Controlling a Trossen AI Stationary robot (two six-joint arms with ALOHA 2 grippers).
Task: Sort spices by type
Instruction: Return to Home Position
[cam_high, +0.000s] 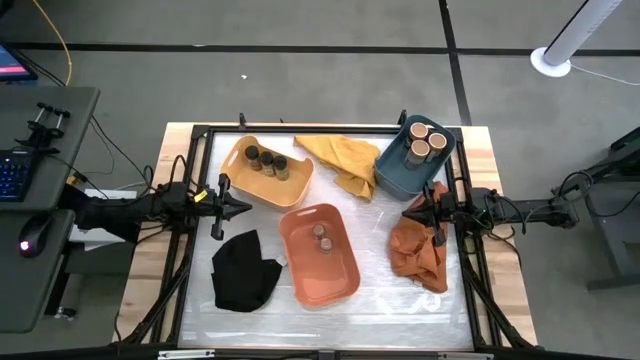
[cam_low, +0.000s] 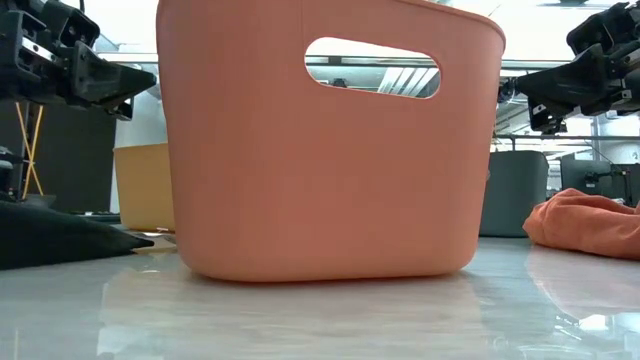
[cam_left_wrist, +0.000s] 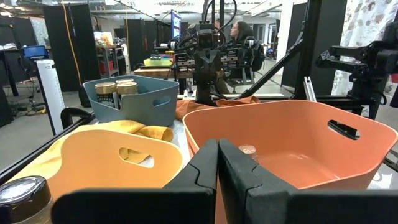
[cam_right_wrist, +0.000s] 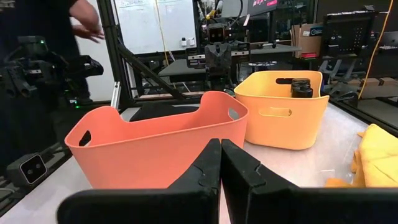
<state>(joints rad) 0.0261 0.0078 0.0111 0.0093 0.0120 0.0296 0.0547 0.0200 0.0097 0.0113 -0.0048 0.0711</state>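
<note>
Orange tub, 2 brownish jars inside

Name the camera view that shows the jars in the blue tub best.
The high view: looking straight down, it shows all three tan-topped jars inside the blue tub. The left wrist view shows only their upper parts above the rim. The low and right wrist views show none of them.

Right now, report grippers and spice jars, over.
Left gripper shut, empty, beside yellow tub. Right gripper shut, empty, by orange cloth. Dark jars in yellow tub, two jars in orange tub, tan-topped jars in blue tub. No loose jars seen.
</note>
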